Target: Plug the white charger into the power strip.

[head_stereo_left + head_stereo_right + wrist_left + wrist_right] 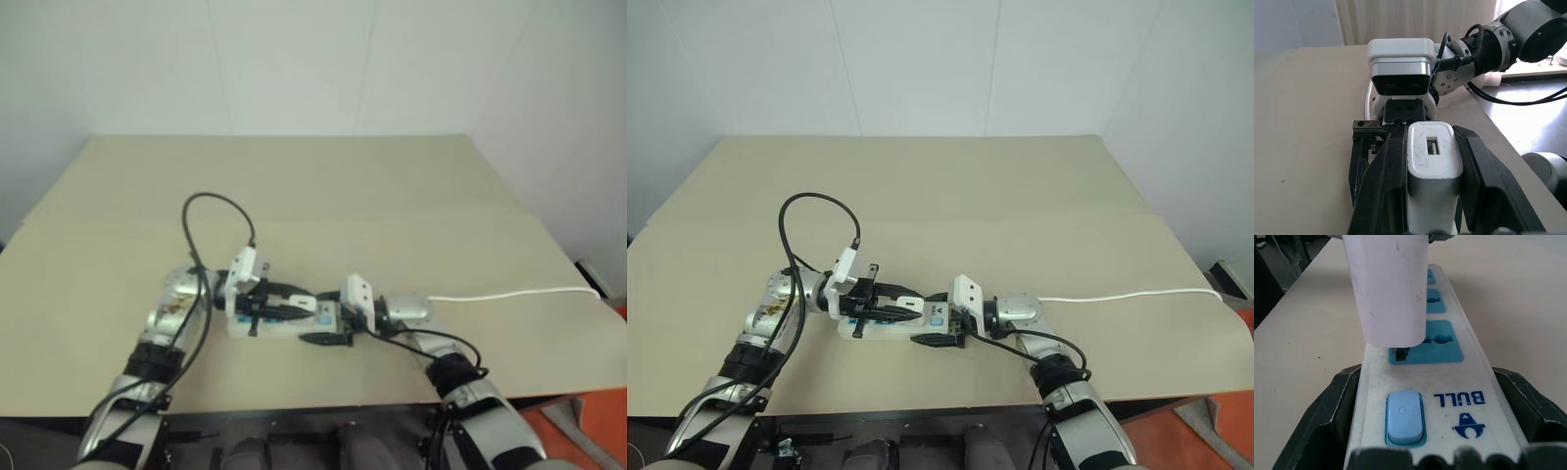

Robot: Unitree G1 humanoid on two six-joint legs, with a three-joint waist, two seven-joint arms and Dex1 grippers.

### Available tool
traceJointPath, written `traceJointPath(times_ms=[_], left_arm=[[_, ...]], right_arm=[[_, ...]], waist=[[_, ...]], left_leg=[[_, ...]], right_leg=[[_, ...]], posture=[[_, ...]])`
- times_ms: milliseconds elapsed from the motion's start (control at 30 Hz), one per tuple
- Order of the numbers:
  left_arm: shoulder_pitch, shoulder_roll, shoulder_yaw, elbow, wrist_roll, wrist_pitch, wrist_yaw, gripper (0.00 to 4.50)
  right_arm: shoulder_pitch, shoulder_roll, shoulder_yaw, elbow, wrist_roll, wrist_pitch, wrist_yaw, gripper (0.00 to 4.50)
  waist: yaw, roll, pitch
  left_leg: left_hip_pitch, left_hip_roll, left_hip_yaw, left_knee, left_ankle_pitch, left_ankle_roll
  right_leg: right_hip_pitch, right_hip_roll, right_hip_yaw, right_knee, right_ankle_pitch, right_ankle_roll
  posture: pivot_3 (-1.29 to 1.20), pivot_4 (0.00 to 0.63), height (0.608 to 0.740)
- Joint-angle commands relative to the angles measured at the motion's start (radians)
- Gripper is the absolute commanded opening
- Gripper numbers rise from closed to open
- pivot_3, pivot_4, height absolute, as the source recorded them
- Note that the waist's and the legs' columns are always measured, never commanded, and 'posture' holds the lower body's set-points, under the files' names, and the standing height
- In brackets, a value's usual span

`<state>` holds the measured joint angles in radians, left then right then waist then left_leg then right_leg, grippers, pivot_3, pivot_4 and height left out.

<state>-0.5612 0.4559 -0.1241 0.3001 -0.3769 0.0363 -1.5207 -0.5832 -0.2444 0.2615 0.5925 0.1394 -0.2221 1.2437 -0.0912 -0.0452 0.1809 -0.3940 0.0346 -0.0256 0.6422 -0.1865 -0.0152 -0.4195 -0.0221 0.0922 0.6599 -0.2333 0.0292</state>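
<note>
Tan tabletop (1019,196), left jaws clenched on scuffed white charger (1388,289), right jaws gripping blue-socketed power strip (1449,396).

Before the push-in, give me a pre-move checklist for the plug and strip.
1. Left claw clamped on the small white rectangular charger block: ok.
2. Right claw gripping the switch end of the long white power strip with blue socket faces: ok.
3. Charger above the socket nearest the blue switch: ok.
4. Charger fully seated: not ok, a gap shows under the block.
5. Prongs lined up with the slots: cannot tell, block hides them.
6. Thin white cord lying away from the left claw: ok.
</note>
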Motion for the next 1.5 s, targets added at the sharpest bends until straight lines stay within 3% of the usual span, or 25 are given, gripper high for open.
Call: traceJointPath(times_ms=[33, 1500], left_arm=[[-0.009, 0.014, -0.004, 0.021, 0.015, -0.016, -0.006, 1.01], [0.072, 0.042, -0.046, 0.112, 0.07, -0.036, 0.041, 1.01]], right_arm=[[0.02, -0.009, 0.022, 0.022, -0.026, 0.012, 0.014, 3.47], [0.012, -0.01, 0.023, 0.021, -0.02, 0.014, 0.022, 3.47]], waist=[[0.0, 0.0, 0.0], [-0.001, 0.001, -0.004]], left_leg=[[0.0, 0.0, 0.0, 0.0, 0.0, 0.0], [0.002, 0.0, 0.0, -0.001, 0.0, 0.0]], right_leg=[[0.0, 0.0, 0.0, 0.0, 0.0, 0.0], [0.002, 0.0, 0.0, -0.001, 0.0, 0.0]], posture=[[0.0, 0.15, 0.74], [0.0, 0.15, 0.74]])
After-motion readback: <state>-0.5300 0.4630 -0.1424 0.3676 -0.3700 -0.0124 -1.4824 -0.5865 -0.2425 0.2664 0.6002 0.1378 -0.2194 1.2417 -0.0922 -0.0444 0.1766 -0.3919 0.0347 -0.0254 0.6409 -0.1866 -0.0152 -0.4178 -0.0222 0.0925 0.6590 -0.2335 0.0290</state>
